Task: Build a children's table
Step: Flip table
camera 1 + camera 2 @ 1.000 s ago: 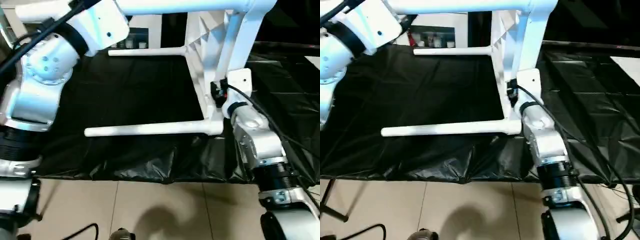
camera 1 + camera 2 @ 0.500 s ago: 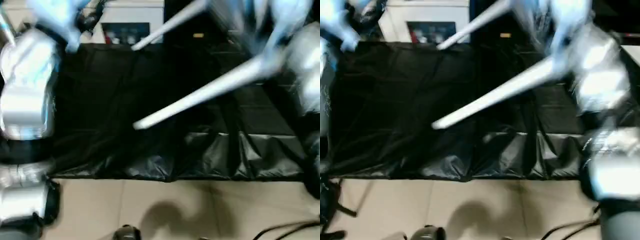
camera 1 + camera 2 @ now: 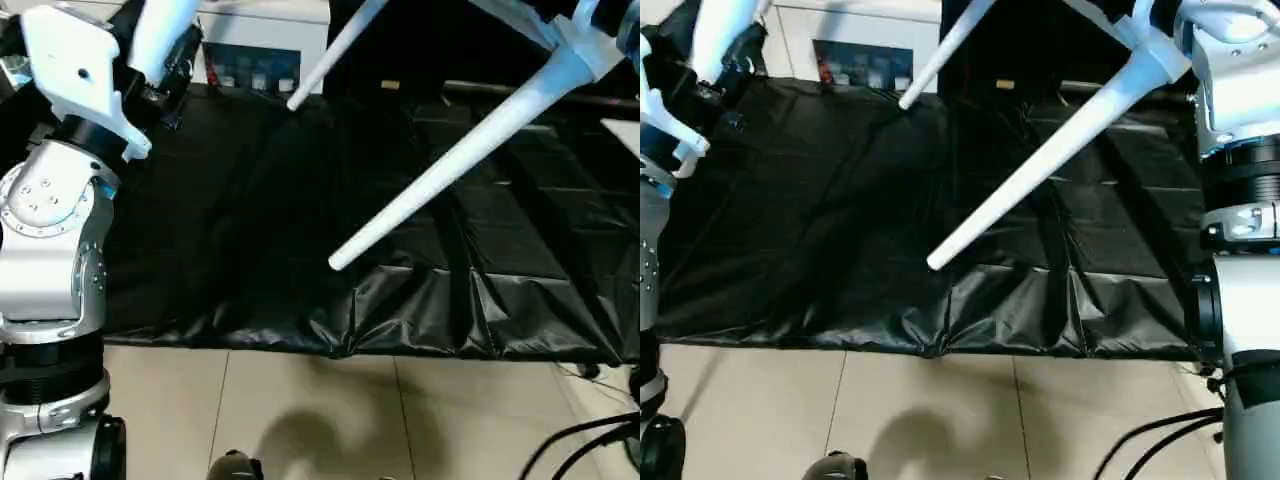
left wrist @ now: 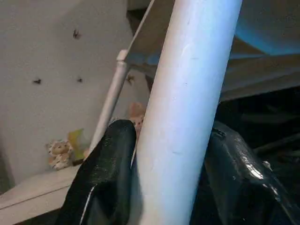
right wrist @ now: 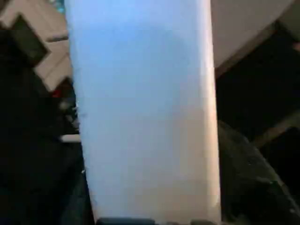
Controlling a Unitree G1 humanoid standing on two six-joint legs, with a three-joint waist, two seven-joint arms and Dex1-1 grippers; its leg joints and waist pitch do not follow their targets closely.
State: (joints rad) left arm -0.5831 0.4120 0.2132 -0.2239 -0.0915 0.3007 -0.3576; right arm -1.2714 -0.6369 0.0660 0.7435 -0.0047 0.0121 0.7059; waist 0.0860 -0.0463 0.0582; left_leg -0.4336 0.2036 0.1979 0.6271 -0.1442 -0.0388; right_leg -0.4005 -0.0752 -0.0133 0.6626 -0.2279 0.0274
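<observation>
The table is lifted in the air above a black sheet (image 3: 250, 230) which covers the work surface; its legs point down and toward the robot at a slant. One leg (image 3: 450, 160) crosses the middle of the head views, with its free end hanging just over the front folds of the sheet; a second leg (image 3: 325, 55) is farther back, its end near a white cabinet (image 3: 262, 40). The left gripper (image 4: 168, 183) is clamped on a third leg (image 4: 187, 103); the black fingers (image 4: 103, 178) press on both sides of the tube. In the right wrist view a wide white part (image 5: 140, 108) of the table stands close before the camera; whether the right gripper is closed on it, I cannot tell. The tiled floor (image 3: 300, 410) is in front of the sheet.
</observation>
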